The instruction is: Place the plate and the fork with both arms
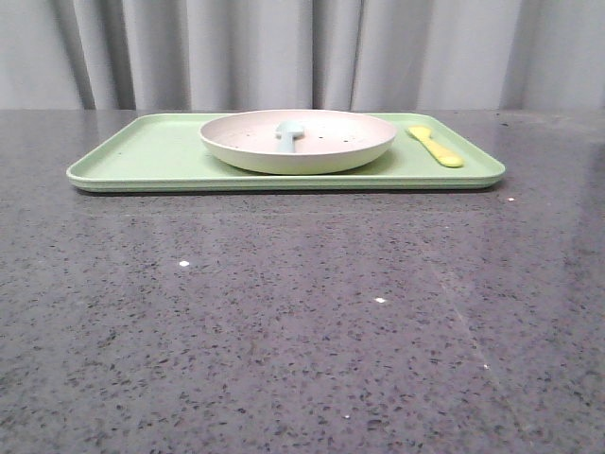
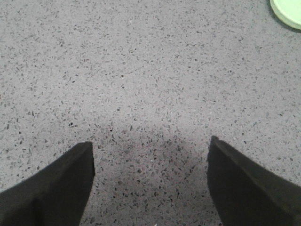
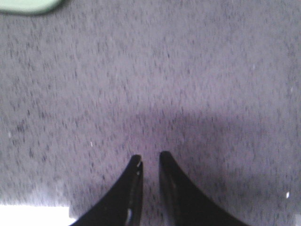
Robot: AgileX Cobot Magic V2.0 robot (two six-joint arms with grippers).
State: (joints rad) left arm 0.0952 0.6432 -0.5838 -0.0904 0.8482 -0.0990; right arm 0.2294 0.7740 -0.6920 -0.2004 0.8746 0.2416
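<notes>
- Apparently nothing is moved yet: in the front view the plate (image 1: 298,142) and fork (image 1: 435,147) lie on the tray (image 1: 142,156).
- Left wrist: left gripper (image 2: 150,155) gapes wide, empty, above bare table (image 2: 141,70).
- Right wrist: right gripper (image 3: 150,160) nearly closed, holding nothing.

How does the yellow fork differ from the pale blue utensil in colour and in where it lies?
The fork is bright yellow; the blue utensil is pale blue-green. The fork lies directly on the green tray, to the right of the plate; the blue utensil lies inside the plate. The fork shows its full length, while the plate's rim hides part of the blue utensil. Both are small, and neither gripper is near them.
</notes>
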